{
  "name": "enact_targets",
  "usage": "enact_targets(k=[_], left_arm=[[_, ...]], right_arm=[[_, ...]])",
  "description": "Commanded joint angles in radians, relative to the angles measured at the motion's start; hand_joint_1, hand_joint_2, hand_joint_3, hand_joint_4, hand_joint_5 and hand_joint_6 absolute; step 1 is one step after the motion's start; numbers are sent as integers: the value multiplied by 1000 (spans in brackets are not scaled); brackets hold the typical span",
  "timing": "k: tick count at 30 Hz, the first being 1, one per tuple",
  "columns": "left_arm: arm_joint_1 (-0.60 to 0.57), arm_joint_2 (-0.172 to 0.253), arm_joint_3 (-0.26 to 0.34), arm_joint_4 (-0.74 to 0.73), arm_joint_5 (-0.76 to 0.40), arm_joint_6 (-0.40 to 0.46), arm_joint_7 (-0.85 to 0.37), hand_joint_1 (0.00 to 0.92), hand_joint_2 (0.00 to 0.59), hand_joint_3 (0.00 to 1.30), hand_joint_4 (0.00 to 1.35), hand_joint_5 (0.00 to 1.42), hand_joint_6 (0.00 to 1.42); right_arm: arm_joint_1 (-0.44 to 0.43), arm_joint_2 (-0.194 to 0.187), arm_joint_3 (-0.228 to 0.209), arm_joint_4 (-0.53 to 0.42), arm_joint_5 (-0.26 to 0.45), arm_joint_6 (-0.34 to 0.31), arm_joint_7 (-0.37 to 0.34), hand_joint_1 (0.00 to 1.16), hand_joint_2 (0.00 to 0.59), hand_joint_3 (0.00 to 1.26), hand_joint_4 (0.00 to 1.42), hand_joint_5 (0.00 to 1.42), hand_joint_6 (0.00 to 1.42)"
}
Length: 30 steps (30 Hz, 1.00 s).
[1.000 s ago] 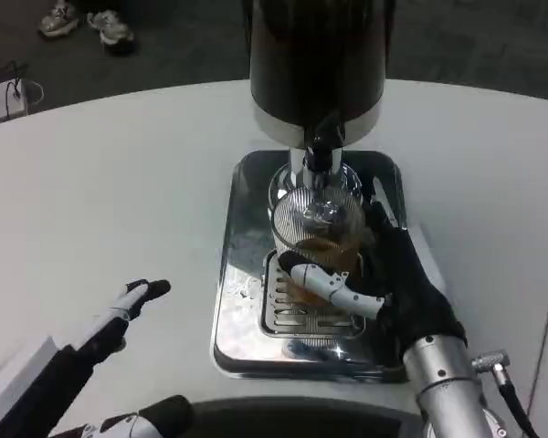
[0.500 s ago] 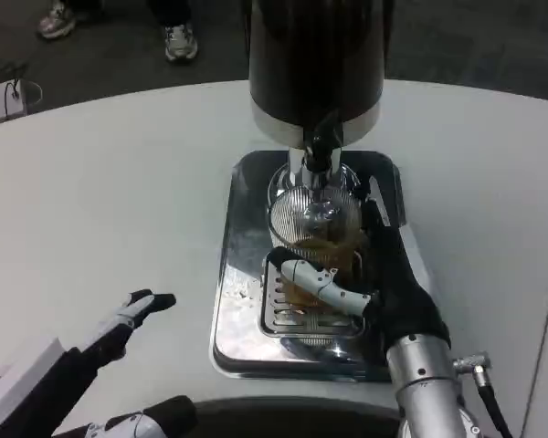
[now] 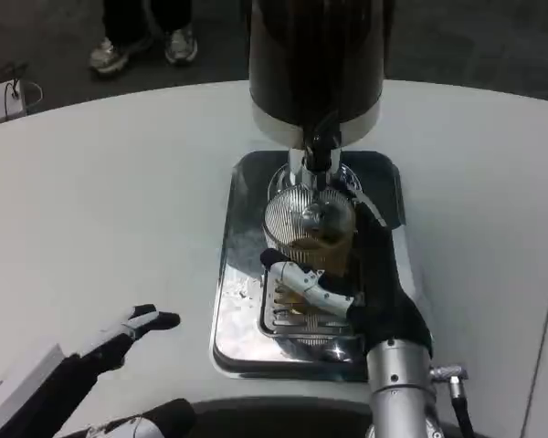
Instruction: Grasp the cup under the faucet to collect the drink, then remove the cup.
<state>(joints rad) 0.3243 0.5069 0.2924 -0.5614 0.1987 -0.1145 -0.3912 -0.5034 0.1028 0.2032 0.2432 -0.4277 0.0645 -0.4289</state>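
White tabletop carries a chrome drip tray under the dark dispenser. Upright below the faucet, the ribbed clear cup is clasped by the right hand. Nearby, the left hand hovers, fingers apart and empty.

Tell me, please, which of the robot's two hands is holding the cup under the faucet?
The right hand: its fingers wrap the ribbed clear cup on the steel drip tray. The left hand holds nothing, fingers apart, over the white table.
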Motion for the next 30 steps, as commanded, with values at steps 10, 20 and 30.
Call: enact_targets(k=[10,20,30], left_arm=[[9,20,6,44,-24,-10,-18,0,39,232,68,115,191],[-14,26,0,86,-42,-33,-11,0,39,241,76,122,191],[-67,33,-13,142,-50,-54,-12,0,40,234,85,123,191]], right_arm=[[27,57,29,45,-12,-27,-127,1014,239,859,1045,1126,1189],[89,37,59,-54,-4,-38,-85,1035,231,1136,1345,1416,1424],[278,-10,125,-345,-4,20,118,1024,222,1145,1381,1424,1424]])
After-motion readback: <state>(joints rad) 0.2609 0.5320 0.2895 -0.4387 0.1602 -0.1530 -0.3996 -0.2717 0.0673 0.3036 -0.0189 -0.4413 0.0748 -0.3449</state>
